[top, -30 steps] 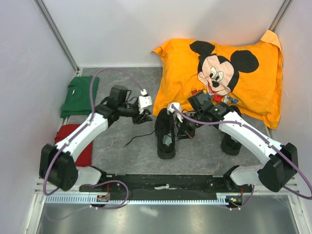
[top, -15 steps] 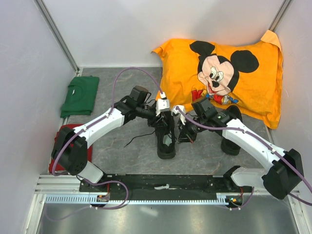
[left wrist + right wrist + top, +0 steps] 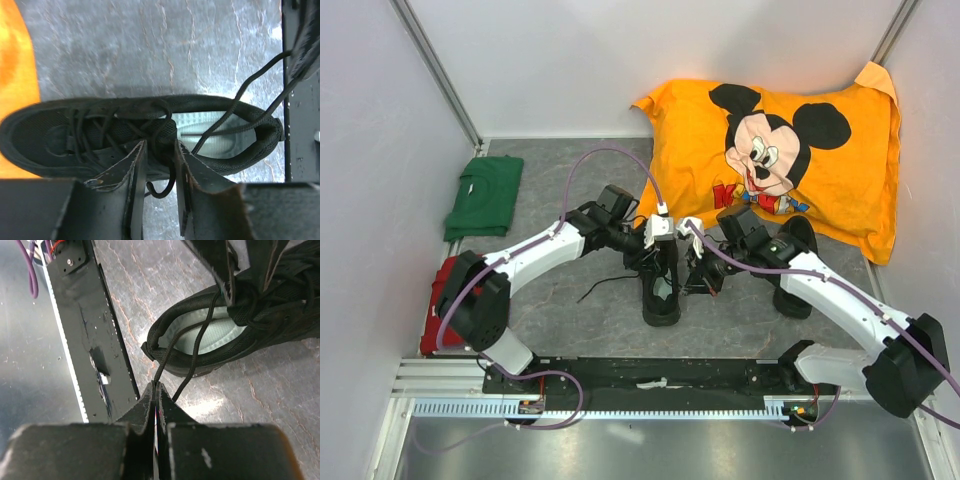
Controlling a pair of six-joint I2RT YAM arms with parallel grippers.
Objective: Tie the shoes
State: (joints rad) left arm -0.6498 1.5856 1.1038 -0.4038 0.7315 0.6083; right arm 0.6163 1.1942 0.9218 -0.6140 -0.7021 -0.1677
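One black shoe (image 3: 660, 290) lies mid-table with its pale insole (image 3: 215, 135) showing. The other shoe (image 3: 792, 298) lies to the right, partly under the right arm. My left gripper (image 3: 657, 238) is over the near shoe's laced part. Its jaws (image 3: 159, 150) stand a little apart, with a loose lace loop (image 3: 167, 190) hanging between them, not pinched. My right gripper (image 3: 156, 385) is shut on a thin black lace (image 3: 192, 347) that runs taut from the shoe (image 3: 200, 340) across the heel opening.
An orange Mickey Mouse pillow (image 3: 770, 150) lies at the back right. A green folded cloth (image 3: 485, 195) and a red cloth (image 3: 440, 290) are at the left. The black base rail (image 3: 650, 375) runs along the near edge. White walls close in the sides.
My left arm swung right from the bare floor to the near shoe, and its jaws narrowed. The right gripper stayed shut on the lace and moved only slightly.
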